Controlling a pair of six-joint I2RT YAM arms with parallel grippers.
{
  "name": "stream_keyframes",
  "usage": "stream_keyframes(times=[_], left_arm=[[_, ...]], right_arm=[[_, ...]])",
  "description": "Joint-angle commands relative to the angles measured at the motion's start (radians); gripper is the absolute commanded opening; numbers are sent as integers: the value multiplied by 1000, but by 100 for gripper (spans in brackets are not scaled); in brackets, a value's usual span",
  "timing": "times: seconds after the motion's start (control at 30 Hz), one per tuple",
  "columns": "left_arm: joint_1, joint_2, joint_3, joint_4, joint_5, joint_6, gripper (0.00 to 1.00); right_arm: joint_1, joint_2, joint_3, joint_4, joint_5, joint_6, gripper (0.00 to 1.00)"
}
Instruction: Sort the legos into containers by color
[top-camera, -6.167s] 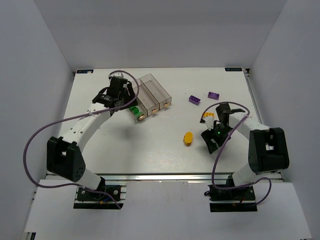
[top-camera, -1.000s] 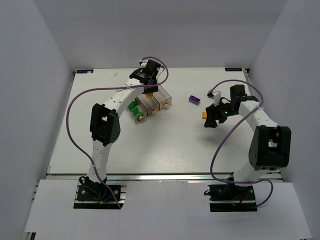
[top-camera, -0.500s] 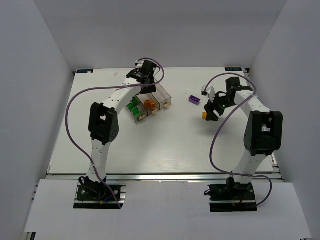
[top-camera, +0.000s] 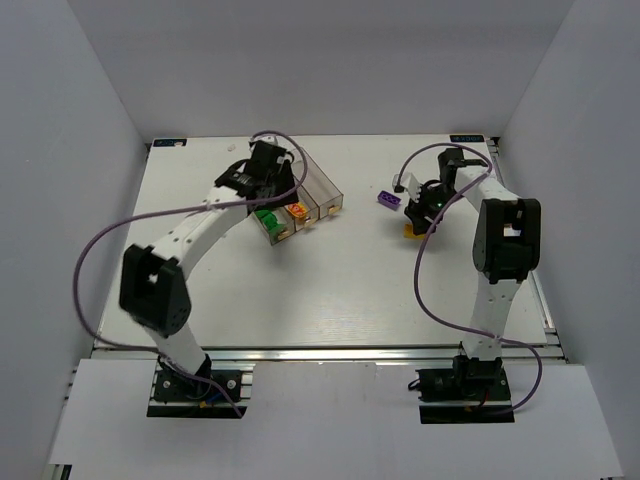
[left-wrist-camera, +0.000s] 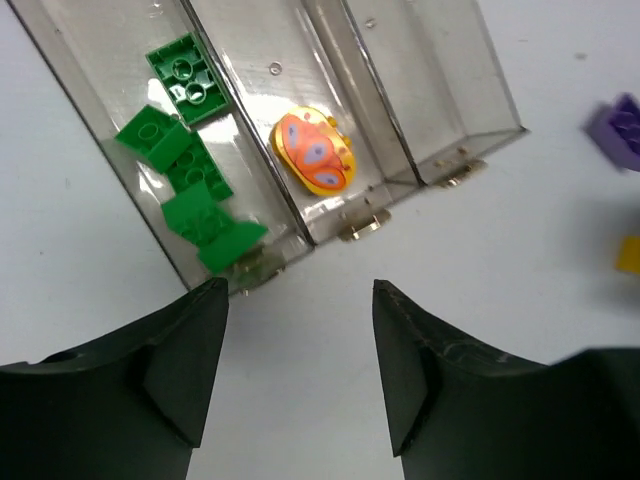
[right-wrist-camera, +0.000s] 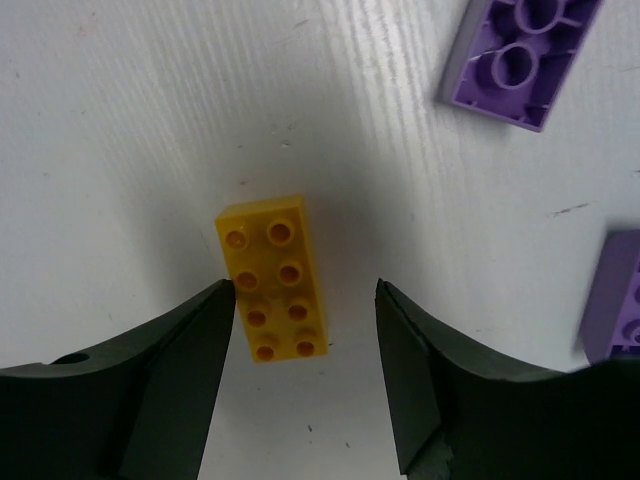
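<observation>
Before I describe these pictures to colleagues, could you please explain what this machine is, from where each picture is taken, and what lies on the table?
These are two robot arms bolted to a white table, each ending in a two-finger gripper. The wide picture looks down from above and behind them; the other two come from cameras on the wrists. The left gripper is open and empty, near three joined clear bins: one holds green bricks, the middle one a yellow-orange oval brick. The right gripper is open too, one finger on each side of a yellow brick lying on the table. Two purple bricks lie nearby. Nothing is held.
</observation>
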Motion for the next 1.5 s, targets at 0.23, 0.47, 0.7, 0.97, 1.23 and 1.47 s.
stream_keyframes(times=[0.23,0.47,0.7,0.97,1.23,1.47], left_arm=[[4,-477,-439,173,78,-136,73],[4,-621,-567,169,60,-207,73],[4,-766,-720,205,84,-295,74],[4,-875,-881,241,124,-380,78],[4,-930,-916,209,135,-409,80],[-5,-941,-913,189,140,-415,80]], right_arm=[[34,-16,-57,-40,29,-74,61],[59,-21,-57,3,35,-36,28],[154,-70,194,-64,-147,136,11],[350,-10,363,193,-237,672,4],[499,120,452,477,-100,973,13],[528,230,517,549,-25,1009,38]])
